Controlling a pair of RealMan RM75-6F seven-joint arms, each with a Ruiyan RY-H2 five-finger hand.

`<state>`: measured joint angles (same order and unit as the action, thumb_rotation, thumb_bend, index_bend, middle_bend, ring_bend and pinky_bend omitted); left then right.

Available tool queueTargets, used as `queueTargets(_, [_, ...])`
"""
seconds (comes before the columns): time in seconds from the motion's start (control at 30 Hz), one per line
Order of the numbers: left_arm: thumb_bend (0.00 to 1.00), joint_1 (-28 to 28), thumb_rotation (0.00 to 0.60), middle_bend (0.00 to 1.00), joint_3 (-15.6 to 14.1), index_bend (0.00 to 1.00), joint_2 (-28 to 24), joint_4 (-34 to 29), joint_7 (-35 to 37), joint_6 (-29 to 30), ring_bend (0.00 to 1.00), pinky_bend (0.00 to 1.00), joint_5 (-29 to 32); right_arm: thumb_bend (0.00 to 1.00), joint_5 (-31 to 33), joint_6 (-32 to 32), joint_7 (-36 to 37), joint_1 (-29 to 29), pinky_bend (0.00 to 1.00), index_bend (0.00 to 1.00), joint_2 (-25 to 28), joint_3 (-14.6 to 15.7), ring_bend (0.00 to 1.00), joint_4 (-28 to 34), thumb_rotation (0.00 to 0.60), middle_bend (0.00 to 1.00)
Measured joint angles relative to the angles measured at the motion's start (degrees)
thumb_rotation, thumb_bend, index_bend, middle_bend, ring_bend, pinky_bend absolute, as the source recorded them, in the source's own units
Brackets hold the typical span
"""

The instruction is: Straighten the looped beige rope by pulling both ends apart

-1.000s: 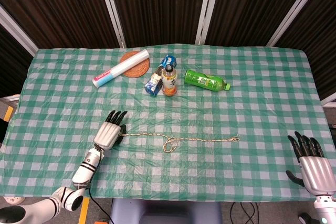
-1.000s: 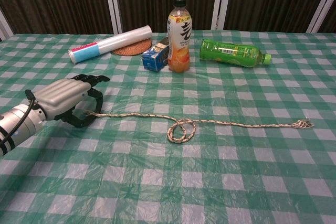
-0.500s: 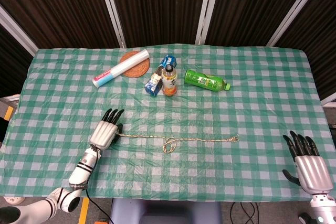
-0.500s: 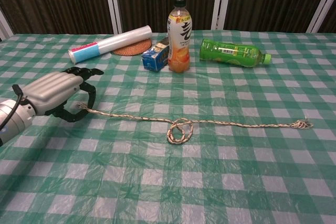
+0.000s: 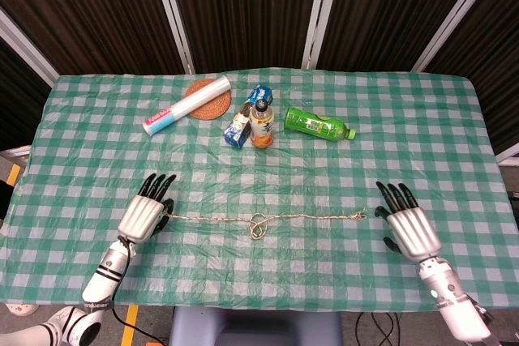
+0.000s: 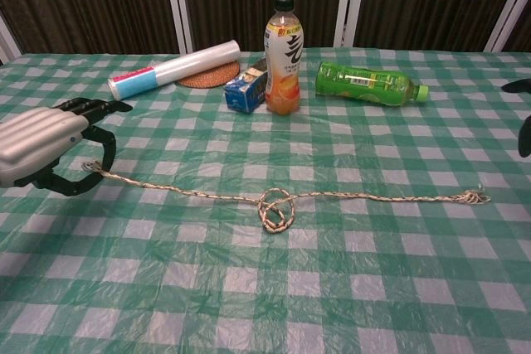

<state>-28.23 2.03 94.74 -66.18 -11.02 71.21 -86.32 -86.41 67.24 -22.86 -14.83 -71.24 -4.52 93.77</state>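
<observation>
While the rope (image 5: pixel 263 218) was stretched left to right across the table (image 5: pixel 405 135) with its loop (image 6: pixel 275 207) at mid-length, its left end was pinched by the left hand (image 5: pixel 144 215) and its free right end lay just beside the spread, empty right hand (image 5: pixel 409 225).

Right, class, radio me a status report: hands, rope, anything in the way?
Left hand holds rope end. Right hand open beside other end. Loop not out. Bottles far off.

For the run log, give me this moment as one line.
left robot hand: pinches end of looped beige braided rope | right robot hand: open beside free end, not touching | loop: not yet undone
</observation>
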Motion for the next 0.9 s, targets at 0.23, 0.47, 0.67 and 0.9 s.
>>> queueTargets(0.23, [0.46, 0.58, 0.600, 0.04, -0.12, 0.60, -0.65, 0.09, 0.62, -0.13, 0.00, 0.07, 0.30, 0.31, 6.47, -5.66, -8.09, -5.21, 0.00, 0.55, -7.13, -2.05, 0.00, -4.19, 0.600, 0.00])
queueTargets(0.47, [0.46, 0.72, 0.600, 0.04, 0.05, 0.60, -0.77, 0.78, 1.31, -0.47, 0.00, 0.07, 0.47, 0.34, 11.66, -8.35, -12.07, -8.29, 0.00, 0.57, -11.56, -2.98, 0.00, -8.81, 0.600, 0.00])
queueTargets(0.67, [0.45, 0.62, 0.600, 0.04, 0.18, 0.60, -0.62, 1.12, 1.46, -0.78, 0.00, 0.07, 0.46, 0.37, 14.12, -9.49, -13.00, -9.78, 0.00, 0.59, -13.51, -2.68, 0.00, -11.66, 0.600, 0.00])
queueTargets(0.9, [0.46, 0.49, 0.600, 0.04, 0.33, 0.60, -0.39, 1.37, 1.32, -1.25, 0.00, 0.07, 0.66, 0.40, 15.13, -10.35, -12.96, -10.59, 0.00, 0.60, -14.42, -2.24, 0.00, -13.17, 0.600, 0.00])
